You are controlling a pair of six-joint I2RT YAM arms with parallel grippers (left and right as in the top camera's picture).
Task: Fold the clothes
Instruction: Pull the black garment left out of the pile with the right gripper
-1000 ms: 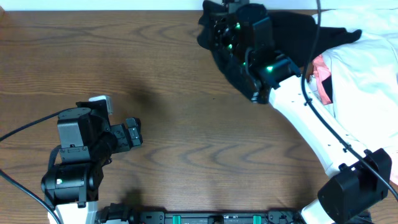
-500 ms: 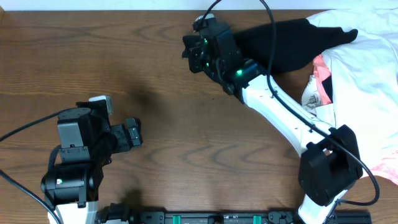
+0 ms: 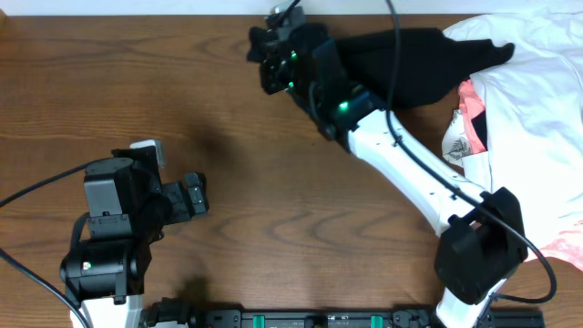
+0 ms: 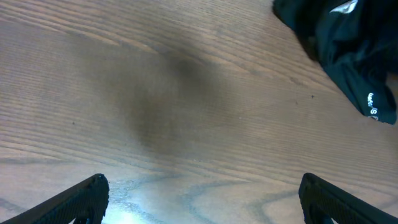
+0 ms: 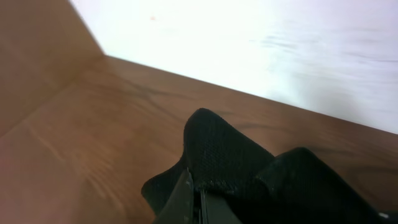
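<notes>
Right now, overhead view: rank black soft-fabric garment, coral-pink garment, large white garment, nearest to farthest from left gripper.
From left gripper:
1. black soft-fabric garment, far edge, centre.
2. coral-pink garment and large white garment, right side, overlapping: too close to call.

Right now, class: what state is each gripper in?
Left gripper: open, holding nothing.
Right gripper: shut on the black garment.

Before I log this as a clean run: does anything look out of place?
Nothing damaged or spilled. The black garment is crumpled at the far edge of the table, one end against the white garment, the other pinched in the right claw.
</notes>
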